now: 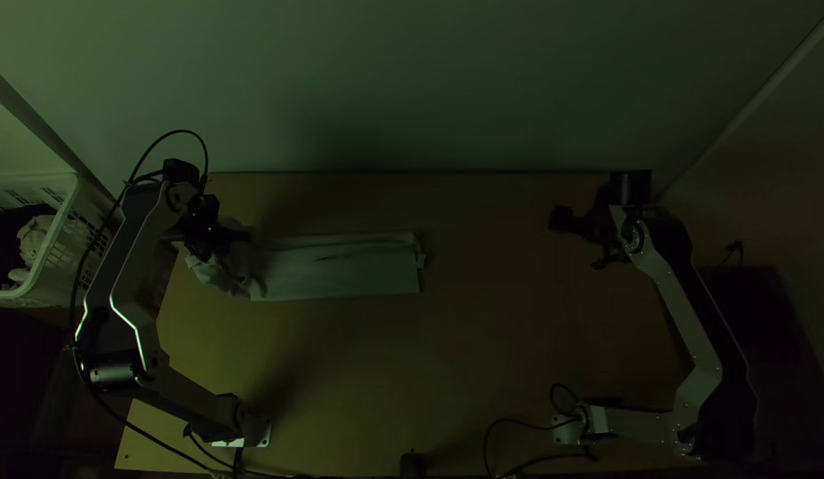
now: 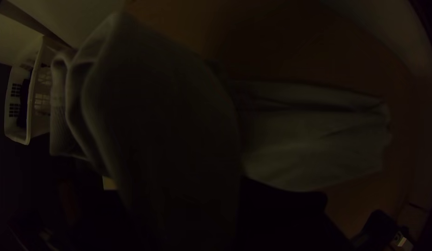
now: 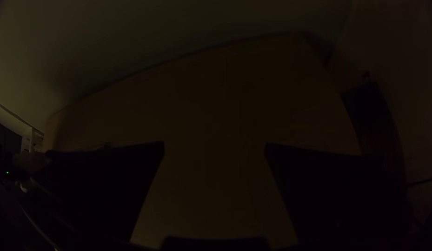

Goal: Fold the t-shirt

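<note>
Dim view from above of a light wooden table [image 1: 482, 364], w/ my L and R arms based at its near edge. The t-shirt [image 1: 349, 270], pale, lies on the L part of the table as a long, narrow folded strip, running crosswise from my L gripper [image 1: 207, 238] toward the middle. Its L end is bunched & crumpled; the rest lies fairly flat, w/ a few creases along the far side. A small pale bit of cloth pokes out at the strip's R end.

My L gripper is over the bunched end. In the L wrist view, a big soft bulge of the shirt rises close to the camera, w/ loose folds & a ribbed band [image 2: 62, 132] to one side; the flatter part stretches beyond it. Can't tell if my L gripper is open, closed or gripping the cloth, b/c the bulge hides too much.

My R gripper [image 1: 582, 239] is above the far R part of the table, well apart from the shirt. Its fingers [image 3: 109, 186] are spread wide, w/ bare tabletop visible b/w them & nothing held.

Off the table's L side: a white plastic basket [image 1: 73, 200] w/ dark & pale cloth inside. Behind the table's far edge: a plain pale wall [image 1: 412, 89]
</note>
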